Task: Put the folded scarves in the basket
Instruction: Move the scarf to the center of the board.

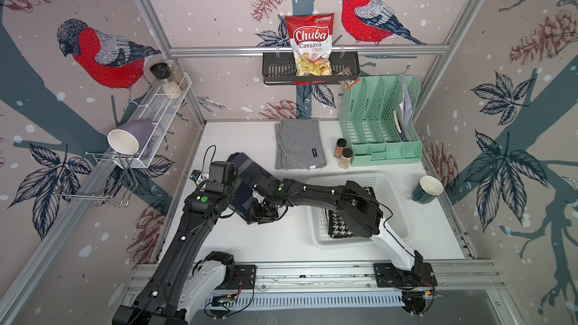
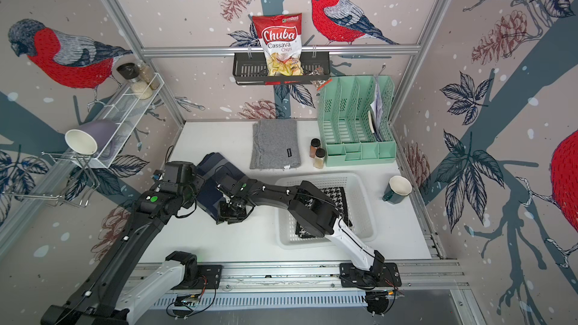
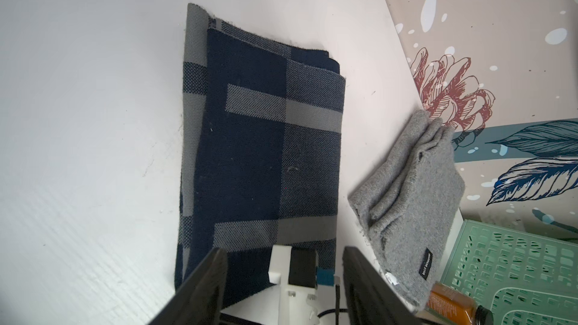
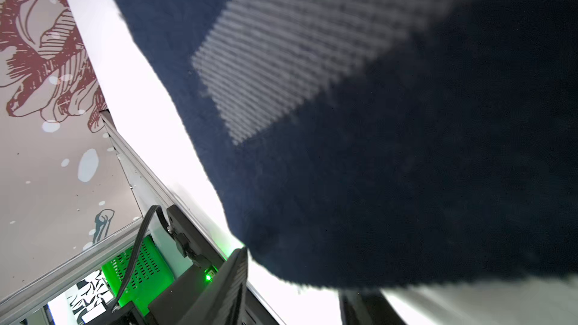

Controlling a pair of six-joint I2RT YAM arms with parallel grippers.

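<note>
Scarf (image 1: 245, 167), navy plaid and folded, lies on the white table (image 1: 281, 242), left of the basket (image 1: 344, 179) in both top views and apart from it. You will find a black-and-white houndstooth cloth (image 1: 339, 229) inside the basket, largely under your right arm. A grey folded scarf (image 1: 298, 145) lies flat toward the back wall, near the navy one but not touching it. Your left gripper (image 3: 284, 286) hovers at one end of the navy scarf, jaws spread and holding nothing. Your right gripper (image 4: 297, 298) is at the scarf's edge on the basket side. Cloth sits across its fingers (image 4: 233, 282), but you cannot tell from these views whether the jaws have clamped it. Two spice jars (image 1: 343, 153) stand just beside the grey scarf.
</note>
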